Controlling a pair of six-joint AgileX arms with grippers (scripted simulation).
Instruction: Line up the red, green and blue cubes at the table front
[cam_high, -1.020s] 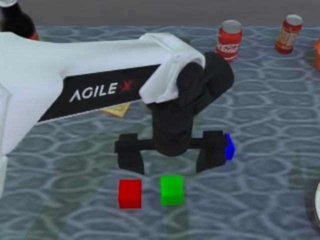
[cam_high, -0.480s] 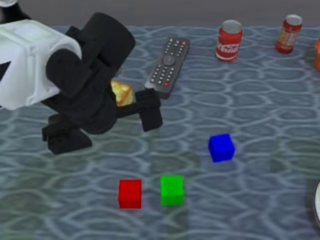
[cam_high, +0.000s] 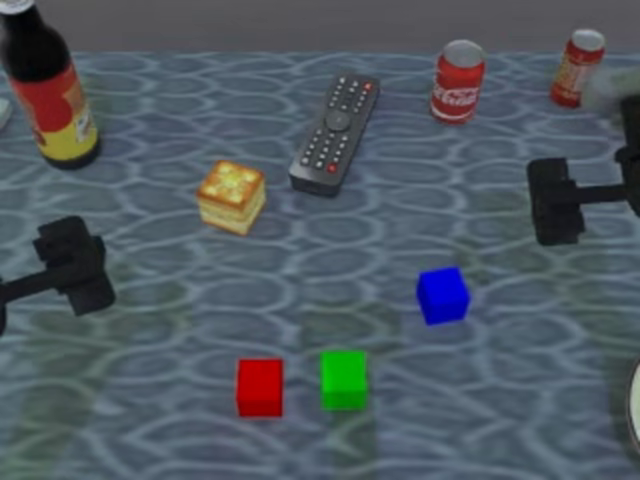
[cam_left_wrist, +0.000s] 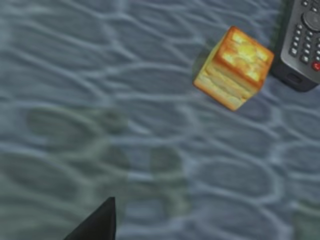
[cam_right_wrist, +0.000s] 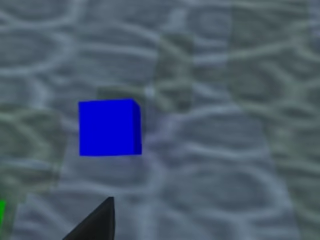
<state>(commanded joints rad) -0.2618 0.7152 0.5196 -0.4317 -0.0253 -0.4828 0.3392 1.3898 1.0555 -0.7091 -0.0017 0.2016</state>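
A rendered tabletop scene is shown: a patterned table (cam_high: 520, 380) is strewn with a remote (cam_high: 335, 134), cans (cam_high: 458, 81) and a bottle (cam_high: 48, 90).

You have the red cube (cam_high: 260, 387) and the green cube (cam_high: 343, 379) sitting side by side near the table (cam_high: 520, 400) front, close but not touching, both flat and square to the edge. The blue cube (cam_high: 443, 295) lies apart, farther back and to the green one's right, turned slightly askew. All three are small, plain and glossy.
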